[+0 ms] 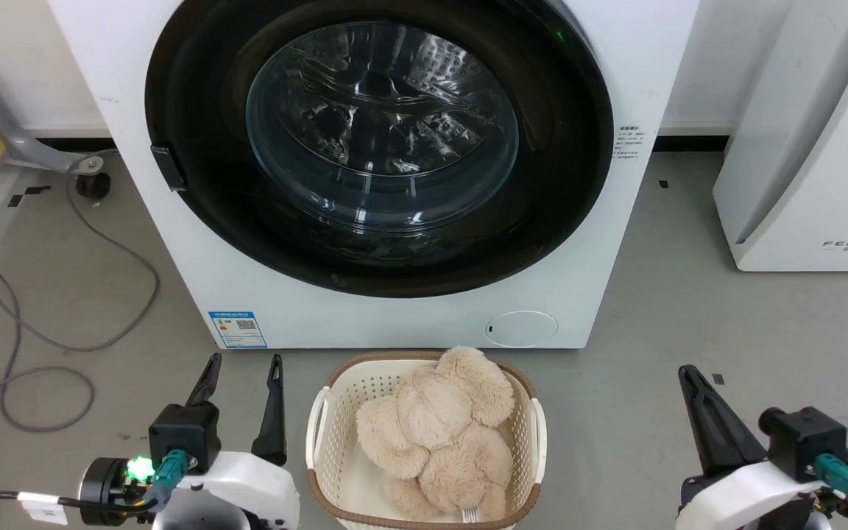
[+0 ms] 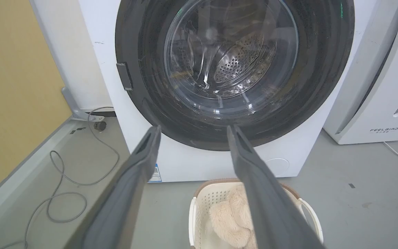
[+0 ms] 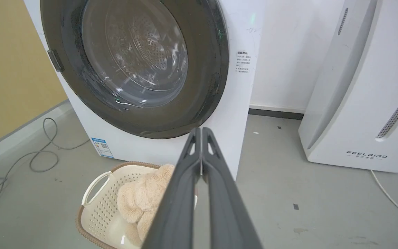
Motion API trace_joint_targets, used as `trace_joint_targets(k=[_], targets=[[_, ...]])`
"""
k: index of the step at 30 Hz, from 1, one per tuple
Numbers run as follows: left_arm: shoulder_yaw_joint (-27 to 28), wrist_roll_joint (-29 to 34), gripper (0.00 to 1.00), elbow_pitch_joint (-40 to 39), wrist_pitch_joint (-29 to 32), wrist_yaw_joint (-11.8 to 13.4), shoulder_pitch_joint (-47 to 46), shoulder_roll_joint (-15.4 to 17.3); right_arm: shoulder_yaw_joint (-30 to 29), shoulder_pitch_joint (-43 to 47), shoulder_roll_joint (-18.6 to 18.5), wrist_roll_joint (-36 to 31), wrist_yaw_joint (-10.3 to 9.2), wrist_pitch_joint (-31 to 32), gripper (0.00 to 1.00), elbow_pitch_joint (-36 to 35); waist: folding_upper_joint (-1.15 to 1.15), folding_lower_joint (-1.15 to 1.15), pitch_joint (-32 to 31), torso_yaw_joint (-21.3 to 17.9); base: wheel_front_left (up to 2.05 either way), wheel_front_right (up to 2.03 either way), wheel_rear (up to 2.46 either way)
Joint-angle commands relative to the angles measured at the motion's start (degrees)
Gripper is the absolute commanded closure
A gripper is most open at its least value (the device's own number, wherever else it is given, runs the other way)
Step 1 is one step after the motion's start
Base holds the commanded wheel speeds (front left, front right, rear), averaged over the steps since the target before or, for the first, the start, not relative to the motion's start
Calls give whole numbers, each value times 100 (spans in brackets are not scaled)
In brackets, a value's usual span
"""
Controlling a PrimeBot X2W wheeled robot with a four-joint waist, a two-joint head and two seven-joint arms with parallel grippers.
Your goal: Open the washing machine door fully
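both hands sit low at the near edge of head view, off the door. left hand [image 1: 245,358] has its fingers spread wide with nothing between them; right hand [image 1: 685,372] has its fingers pressed together, holding nothing, and the right wrist view confirms the tips touch. between them on the floor stands a cream basket [image 1: 317,430] holding a plush toy [image 1: 439,427], just in front of the washer [image 1: 174,280]. washing machine door [image 1: 196,221] is ahead of and above both hands, shut flush against the white front, so the task looks unstarted. door is round, so it has no real long axis; its face points straight back at the robot, with the glass window [image 1: 383,125] sunk inward. one feature breaks the rim: a small black tab [image 1: 168,167] on the robot's left edge at about mid height, its long side running up and down along the rim. likely the pull point, which would put the hinge on the far right, but the frames don't confirm that. the tab lies up, forward and slightly left of the left hand, and well across from the right, so the left arm is the nearer one. judgement: lift the left hand, fingers astride the tab edge-on, then swing it out toward the robot's right. risk: the basket sits near the door's swing path.
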Motion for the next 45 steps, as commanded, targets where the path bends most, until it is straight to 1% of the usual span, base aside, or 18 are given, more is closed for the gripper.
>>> trace_joint_targets(k=[1,5,14,23,28,29,32,45], targets=[[-44,-45,0,31,-56,26,-62,2,-22,-28,6,219,-1,-53,100,48,0,0,4,0,0,0,0],[-77,-83,0,58,-104,39,-81,2,-24,-85,7,812,-1,-101,100,92,0,0,13,-5,0,0,0],[-150,-160,0,89,-212,66,-147,2,-11,-351,9,2401,-2,-208,100,167,0,0,87,-23,0,0,0],[-201,-226,0,94,-320,81,-236,3,-135,-813,-63,3404,-2,-220,100,388,0,0,230,-21,0,0,0],[-239,-264,0,83,-380,89,-317,3,-208,-1177,-227,3944,-2,-207,100,608,0,0,355,-5,0,0,0],[-239,-264,0,83,-380,89,-317,3,-208,-1177,-227,3944,-2,-207,100,608,0,0,355,-5,0,0,0],[-263,-283,0,73,-415,92,-371,3,-204,-1431,-346,4248,-2,-191,100,772,0,0,429,0,0,0,0],[-410,-391,0,78,-571,124,-560,4,14,-2717,-871,5588,-3,-181,100,1701,0,0,699,18,0,0,0]])
